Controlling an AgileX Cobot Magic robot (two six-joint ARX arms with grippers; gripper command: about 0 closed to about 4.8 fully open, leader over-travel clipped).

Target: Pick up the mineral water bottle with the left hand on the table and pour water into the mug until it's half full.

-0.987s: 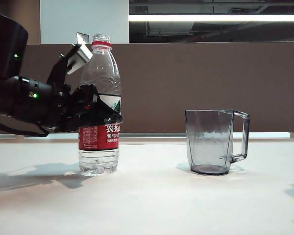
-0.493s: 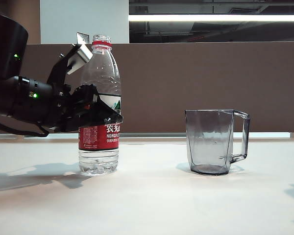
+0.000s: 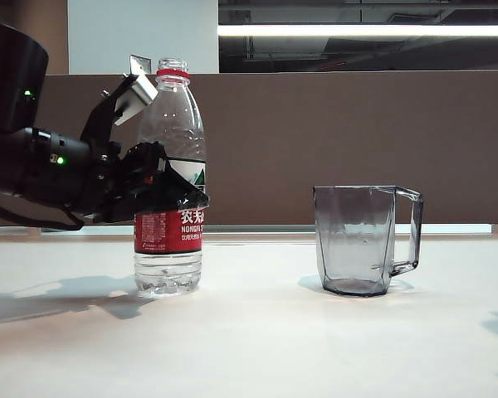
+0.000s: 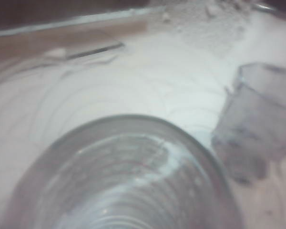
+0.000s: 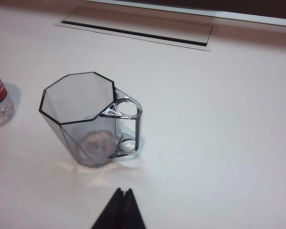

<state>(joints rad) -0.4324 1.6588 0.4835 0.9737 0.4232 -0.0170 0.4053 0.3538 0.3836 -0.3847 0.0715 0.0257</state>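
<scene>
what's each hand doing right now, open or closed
Left hand: closed around the mineral water bottle, which stands on the table.
Right hand: shut, empty, fingertips together, hovering near the mug.

The left arm is black and bulky with small green lights; above its claw sits a silver-grey camera. The right claw shows black pointed tips.

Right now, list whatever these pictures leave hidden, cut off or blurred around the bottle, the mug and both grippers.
- Left gripper: exterior view shows it at the mineral water bottle, but its black body hides how the jaws meet the plastic.
- Left wrist view: blur; the bottle fills its lower middle, the jaws are unseen, the mug is hazy.
- Right gripper: only black tips, cut off by the edge.
- Water level: unreadable behind the label.
</scene>
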